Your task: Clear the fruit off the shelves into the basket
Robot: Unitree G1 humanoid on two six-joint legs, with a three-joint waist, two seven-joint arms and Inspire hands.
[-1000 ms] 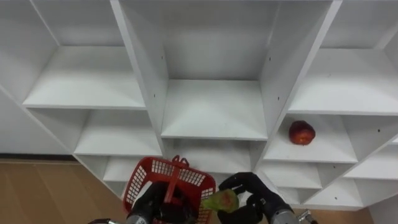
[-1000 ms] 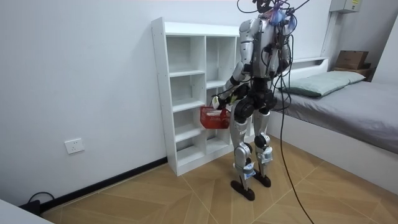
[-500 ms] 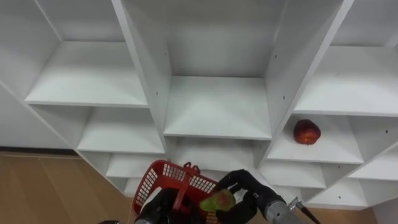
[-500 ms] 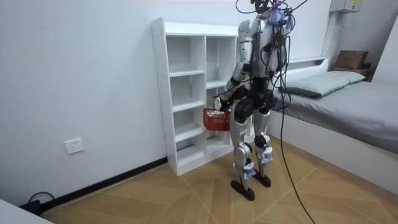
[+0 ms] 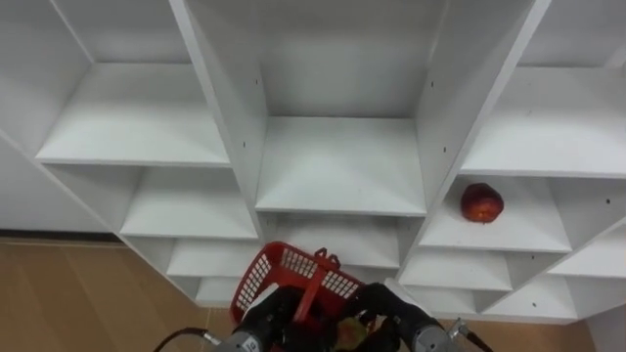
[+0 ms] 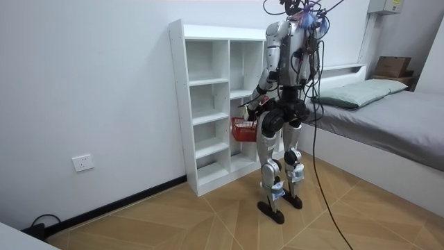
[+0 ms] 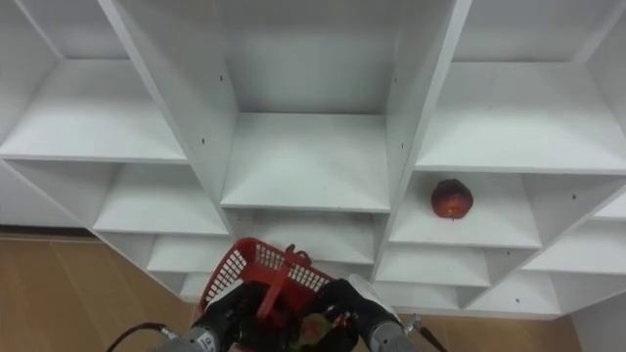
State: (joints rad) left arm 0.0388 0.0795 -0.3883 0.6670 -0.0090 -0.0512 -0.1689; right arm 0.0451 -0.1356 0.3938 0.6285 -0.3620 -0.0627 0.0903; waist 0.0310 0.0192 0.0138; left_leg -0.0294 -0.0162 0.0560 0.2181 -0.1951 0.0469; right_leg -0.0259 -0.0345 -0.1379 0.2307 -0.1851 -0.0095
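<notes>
I stand facing a white closet (image 6: 211,104) of open shelves. A red apple (image 5: 481,203) lies on a shelf in the right column. At the bottom of the eye views my left hand (image 5: 266,325) is shut on the handle of a red mesh basket (image 5: 284,271). My right hand (image 5: 389,311) reaches over the basket's right rim, fingers curled round a green-yellow fruit (image 5: 351,333) that sits low inside the basket's opening. In the room view the basket (image 6: 243,129) hangs in front of my waist, close to the shelves.
The other shelves (image 5: 333,166) in view hold nothing. Wooden floor (image 5: 68,293) shows at the lower left. In the room view a bed (image 6: 388,111) stands behind me on the room view's right, and a wall socket (image 6: 82,163) sits low on the wall.
My right hand has carried the green-yellow fruit down, from beside the basket into its opening. The basket has shifted right, closer to that hand.
</notes>
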